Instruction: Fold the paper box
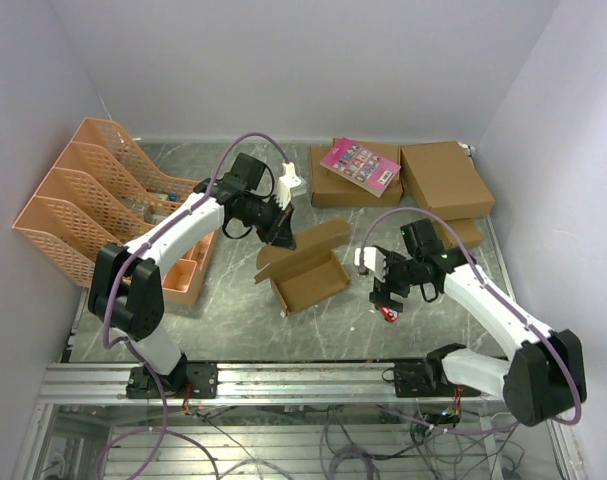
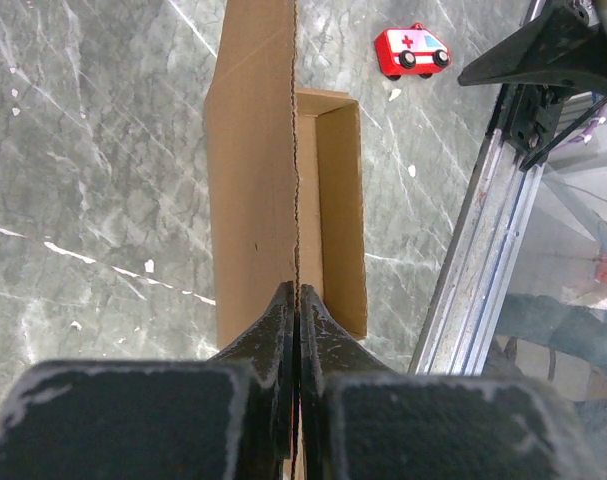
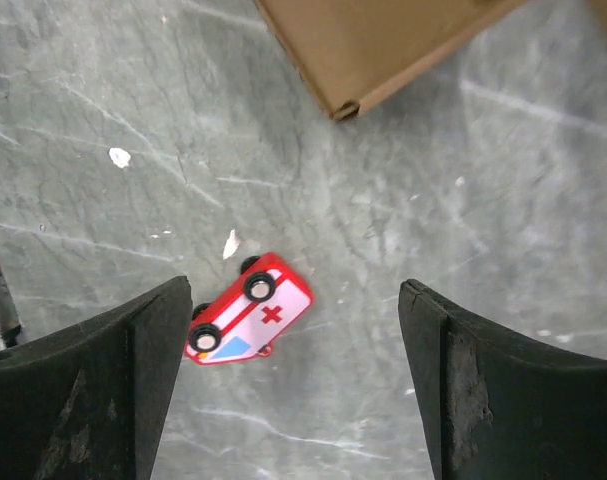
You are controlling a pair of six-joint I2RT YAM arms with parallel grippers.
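Observation:
The paper box lies half-formed in the middle of the table, its tray open and one long flap raised. My left gripper is shut on the upper edge of that flap; in the left wrist view the fingers pinch the thin cardboard edge of the box. My right gripper hangs open to the right of the box, with nothing between its fingers. In the right wrist view the gripper stands over a red toy ambulance lying on its side on the table, beside the left finger. A corner of the box shows at the top.
The toy ambulance lies right of the box. Peach file racks stand at the left. Two larger brown boxes, one bearing a pink booklet, and a small brown box sit at the back right. A metal rail runs along the near edge.

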